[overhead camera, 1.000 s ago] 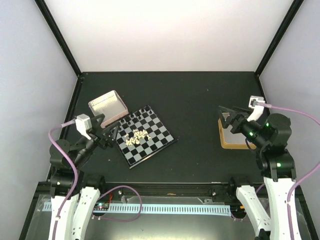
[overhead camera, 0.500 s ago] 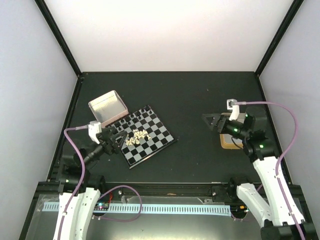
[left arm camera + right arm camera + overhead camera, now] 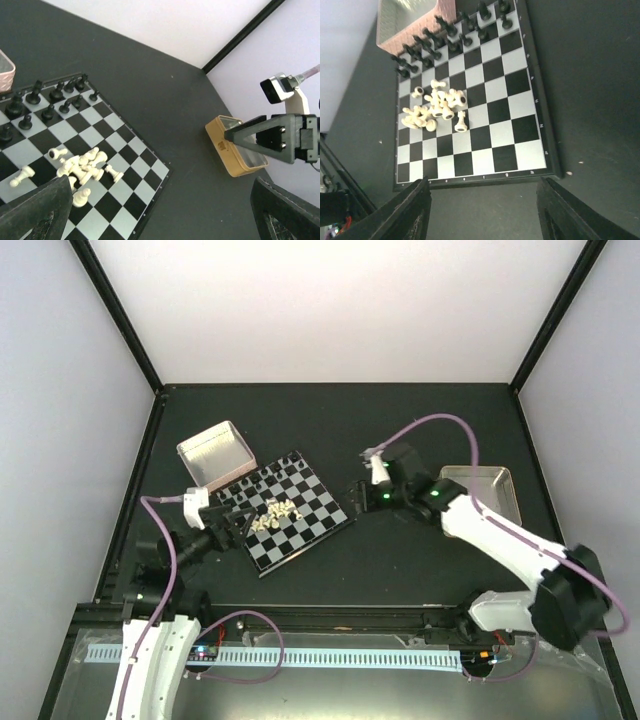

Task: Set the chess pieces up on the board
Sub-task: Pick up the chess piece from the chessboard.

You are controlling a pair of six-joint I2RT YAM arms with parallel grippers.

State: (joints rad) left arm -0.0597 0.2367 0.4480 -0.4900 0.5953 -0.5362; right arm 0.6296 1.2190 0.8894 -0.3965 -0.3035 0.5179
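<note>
Black matte surface, closed in by pale walls with dark corner posts, carries the board (image 3: 318, 508), which sits at a slant to the arms. On it the chess pieces (image 3: 275, 511) lie in one loose cream heap about the board's middle, a little toward its left side. Most are tipped over and tangled, pointing every way, so the heap has no single long axis. A few strays lie just off the heap on neighbouring squares. Each piece is smaller than a square, with a round base and a narrow neck, and I judge they would roll or skid if nudged. The black pieces (image 3: 455, 37) stand upright in two rows along the board's far edge, while the two rows at its near edge hold nothing. The left hand (image 3: 228, 523) hovers just beside the board's left edge, with its fingers spread wide and nothing between them. The heap lies a short way to its right, across a few squares. The right hand (image 3: 358, 492) hangs just off the board's right corner, parted wide and empty too, and the heap lies farther from it, across the board's bare right half. The left hand looks the nearer one, and a stray at the heap's rim seems the easier first pick. A pink tray (image 3: 215, 453) touches or nearly touches the board's far-left edge, and a yellow-orange tray (image 3: 480, 485) lies well apart to the board's right.
</note>
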